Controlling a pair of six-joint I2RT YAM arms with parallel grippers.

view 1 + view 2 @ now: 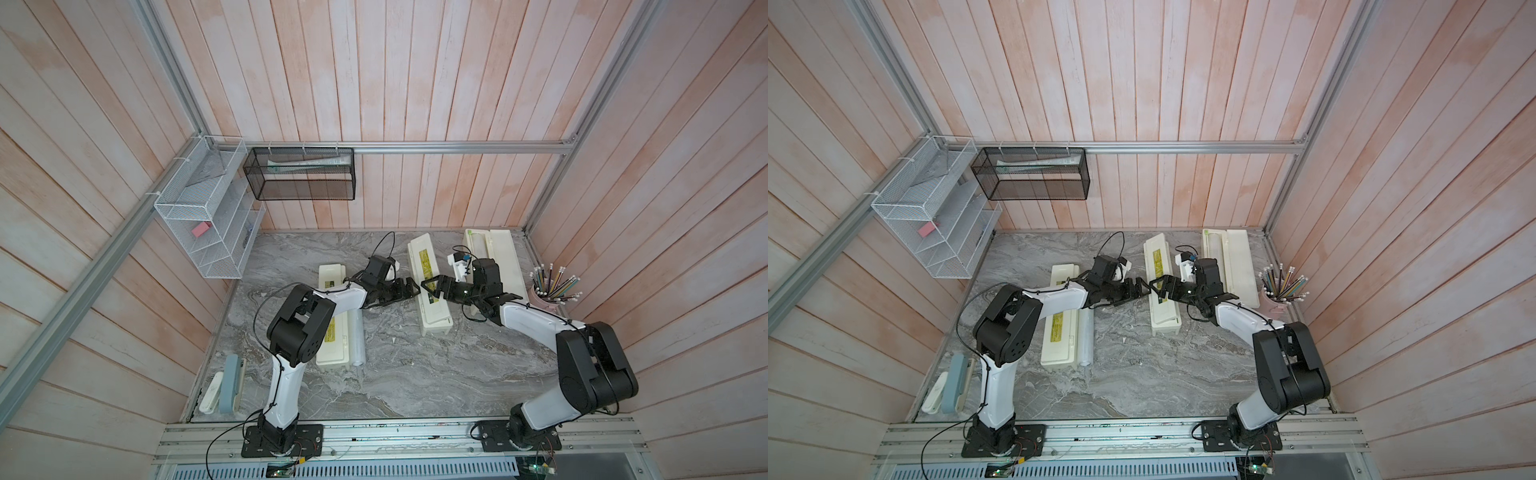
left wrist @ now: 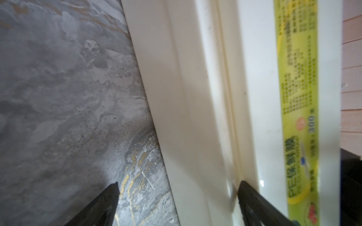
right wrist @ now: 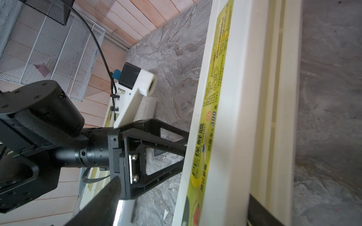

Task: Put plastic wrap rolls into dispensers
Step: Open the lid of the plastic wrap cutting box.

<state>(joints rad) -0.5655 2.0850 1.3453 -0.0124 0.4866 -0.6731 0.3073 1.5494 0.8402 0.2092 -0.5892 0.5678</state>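
Left hand (image 1: 409,288), fingers apart, has one tip at the lid seam of the middle dispenser (image 1: 429,305). The right hand (image 1: 432,287), also apart, straddles it. Likely opening the lid: next, pry upward. A roll (image 1: 358,337) lies on the bench (image 1: 415,374), well left.

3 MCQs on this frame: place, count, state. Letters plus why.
1. Where is the loose plastic wrap roll? A) alone at the front edge B) alongside the closed dispenser under the left arm C) propped on the back wall
2. How many dispensers? A) two B) three C) five
3. The corner dispenser by the pencil cup is: A) open B) shut C) on end
B, it lies along that box; B, three cream boxes show; A, its lid lies flat beside the trough.
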